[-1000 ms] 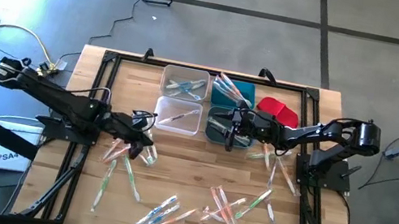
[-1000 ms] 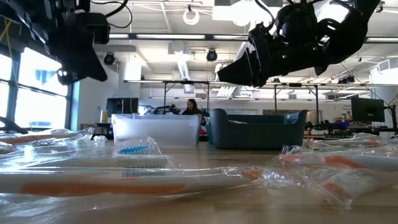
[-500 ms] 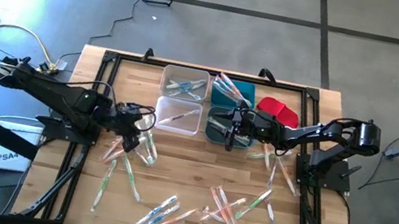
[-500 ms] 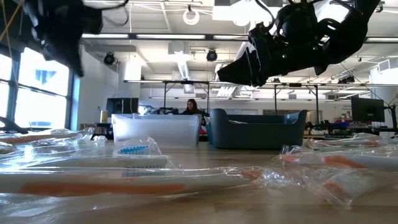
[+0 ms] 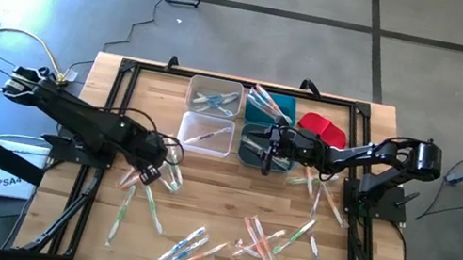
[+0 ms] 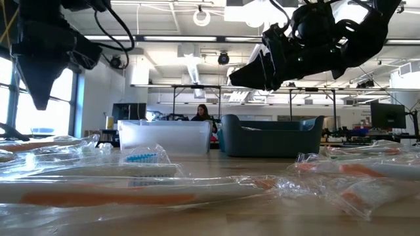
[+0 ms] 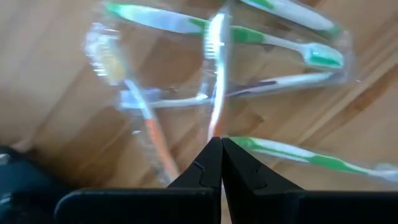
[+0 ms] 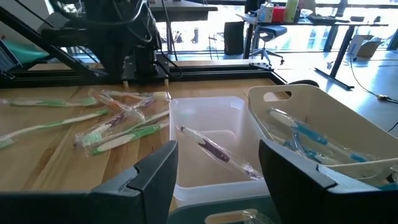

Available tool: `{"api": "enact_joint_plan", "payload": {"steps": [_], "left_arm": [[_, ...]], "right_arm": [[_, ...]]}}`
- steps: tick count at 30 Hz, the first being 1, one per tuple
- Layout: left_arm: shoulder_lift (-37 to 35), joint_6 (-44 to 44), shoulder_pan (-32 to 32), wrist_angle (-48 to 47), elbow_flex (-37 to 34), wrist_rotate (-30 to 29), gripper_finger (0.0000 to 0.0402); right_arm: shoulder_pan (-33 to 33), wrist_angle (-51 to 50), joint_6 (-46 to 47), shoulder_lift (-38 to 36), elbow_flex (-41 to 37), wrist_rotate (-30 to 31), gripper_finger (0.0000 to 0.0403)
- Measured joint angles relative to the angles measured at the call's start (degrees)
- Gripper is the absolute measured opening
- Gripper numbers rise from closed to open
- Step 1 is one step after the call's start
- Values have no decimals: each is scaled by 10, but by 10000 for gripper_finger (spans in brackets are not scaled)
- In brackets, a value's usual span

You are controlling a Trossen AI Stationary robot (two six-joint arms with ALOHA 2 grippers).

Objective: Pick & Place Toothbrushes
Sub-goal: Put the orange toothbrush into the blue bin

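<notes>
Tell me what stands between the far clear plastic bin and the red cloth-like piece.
A teal plastic bin holding toothbrushes; the high view shows it.

Landmark: wooden table (image 5: 227,208).
Clear bins (image 5: 215,95): two, rear centre of table, one behind the other.
Teal bins (image 5: 281,109): two, just beside the clear bins.
Red cloth-like piece (image 5: 322,127): beside rear teal bin.
Person (image 6: 201,113): seated in room beyond table.

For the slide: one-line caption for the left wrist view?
Left gripper shut above wrapped toothbrushes on the wooden table.
</notes>
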Motion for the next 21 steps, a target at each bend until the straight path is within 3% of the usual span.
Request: {"api": "enact_joint_plan", "payload": {"steps": [10,16,21], "left_arm": [[29,0,0,28,0,25,16],[44,4,0,5,-1,36,85],[51,60,0,8,0,29,140]], "right_arm": [[0,-5,0,0,0,0,217],[0,-8,-1,0,0,0,217],[0,-8,-1,0,0,0,217]]}}
